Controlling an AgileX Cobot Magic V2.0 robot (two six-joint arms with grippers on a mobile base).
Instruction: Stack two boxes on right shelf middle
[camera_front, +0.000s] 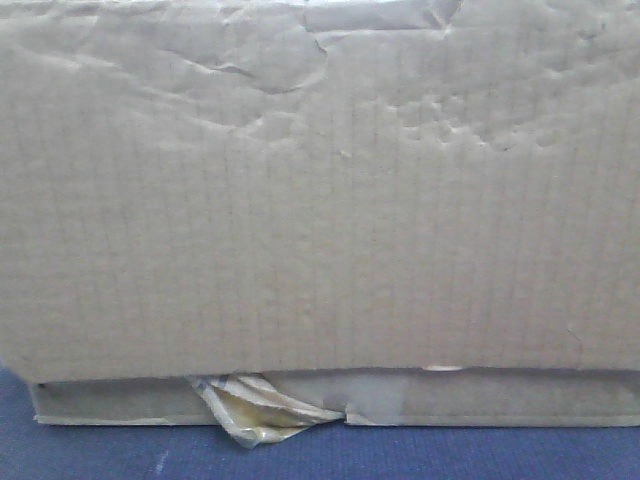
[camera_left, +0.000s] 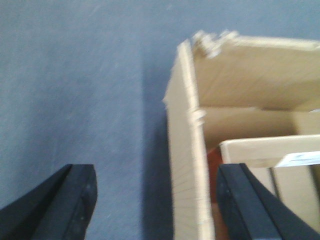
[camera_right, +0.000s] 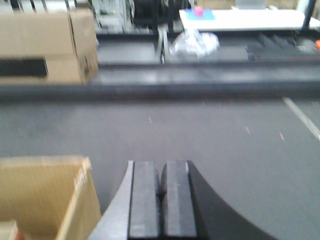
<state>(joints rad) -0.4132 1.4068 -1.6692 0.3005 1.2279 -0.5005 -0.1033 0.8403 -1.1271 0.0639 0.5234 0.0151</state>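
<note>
Cardboard is filling almost the whole front view: the large box (camera_front: 320, 200), creased and dented along its top, is sitting squarely on the thin box (camera_front: 500, 398). The thin box is lying flat on the blue carpet (camera_front: 400, 455). A crumpled yellowish tape scrap (camera_front: 255, 405) is poking out from the seam between the two boxes, left of centre, and drooping onto the carpet. The carpet's own edges are lying out of frame, so we are placing the stack only by the strip of blue running under its front.

Over on the left wrist camera, the left gripper (camera_left: 156, 175) is spread wide, gripping nothing. It is straddling the side wall of an open-topped box (camera_left: 185, 150): one black finger is hanging outside over the carpet, the other inside the box. We are seeing a paler cardboard panel (camera_left: 265, 150) and a patch of reddish orange down in there. Whether this is the same large box, we cannot tell.

The right gripper (camera_right: 160, 167) is showing its two pads pressed together with nothing between them. It is hovering over grey floor (camera_right: 225, 135), with a cardboard corner (camera_right: 40, 195) just beside it at lower left. Beyond, everything is blurring: a dark bar (camera_right: 160, 87) is crossing the view and another carton (camera_right: 45, 45) is standing at the upper left.
</note>
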